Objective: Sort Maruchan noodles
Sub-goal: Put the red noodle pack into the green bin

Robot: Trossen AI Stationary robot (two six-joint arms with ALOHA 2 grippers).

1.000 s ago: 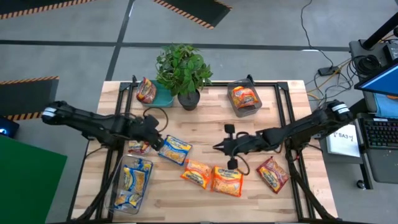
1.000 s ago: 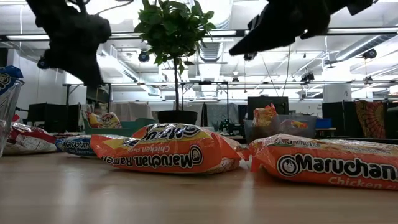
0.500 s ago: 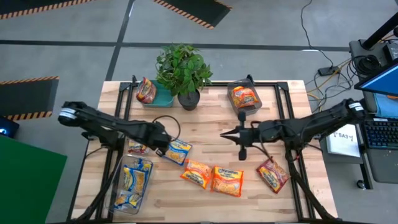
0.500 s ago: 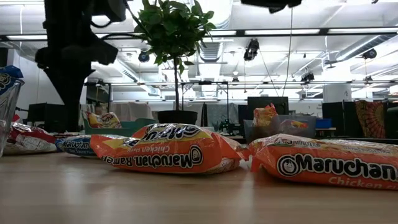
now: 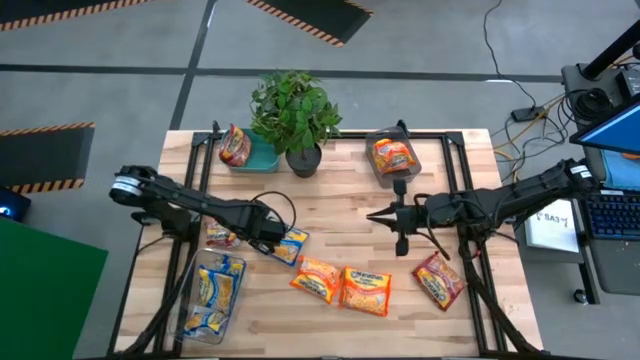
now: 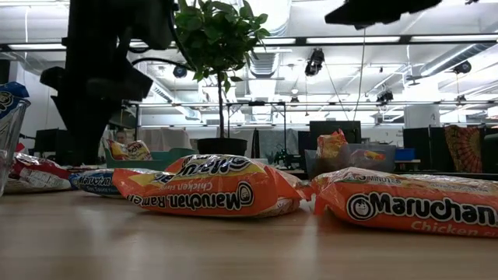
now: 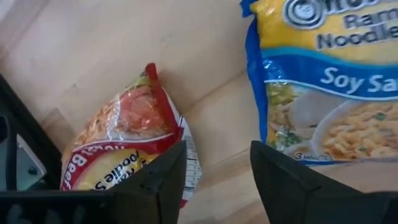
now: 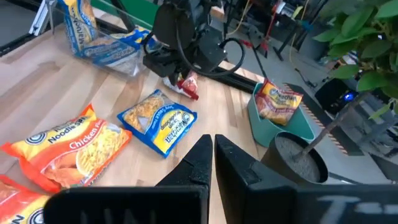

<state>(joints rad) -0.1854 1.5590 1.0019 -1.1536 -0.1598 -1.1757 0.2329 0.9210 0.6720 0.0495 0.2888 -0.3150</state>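
Five Maruchan packets lie flat on the wooden table. They are a blue-and-yellow one (image 5: 288, 243), two orange ones (image 5: 317, 278) (image 5: 366, 290), a red one (image 5: 438, 281) and a second red one (image 5: 220, 237). My left gripper (image 5: 268, 238) is open and low over bare wood. Its wrist view shows it (image 7: 217, 158) between the red packet (image 7: 124, 143) and the blue packet (image 7: 329, 81). My right gripper (image 5: 380, 215) is shut and raised above the table's middle, touching nothing (image 8: 213, 146).
A teal tray (image 5: 258, 158) at the far edge holds a red packet. A clear bin (image 5: 395, 172) at far right holds an orange one. Another clear bin (image 5: 212, 290) at near left holds blue ones. A potted plant (image 5: 298, 120) stands between the far containers.
My left gripper has moved down and toward the table's right and near edge, stopping beside the blue packet. My right gripper has risen and drawn back toward the table's right and far edge, away from the orange packets. No packet has moved.
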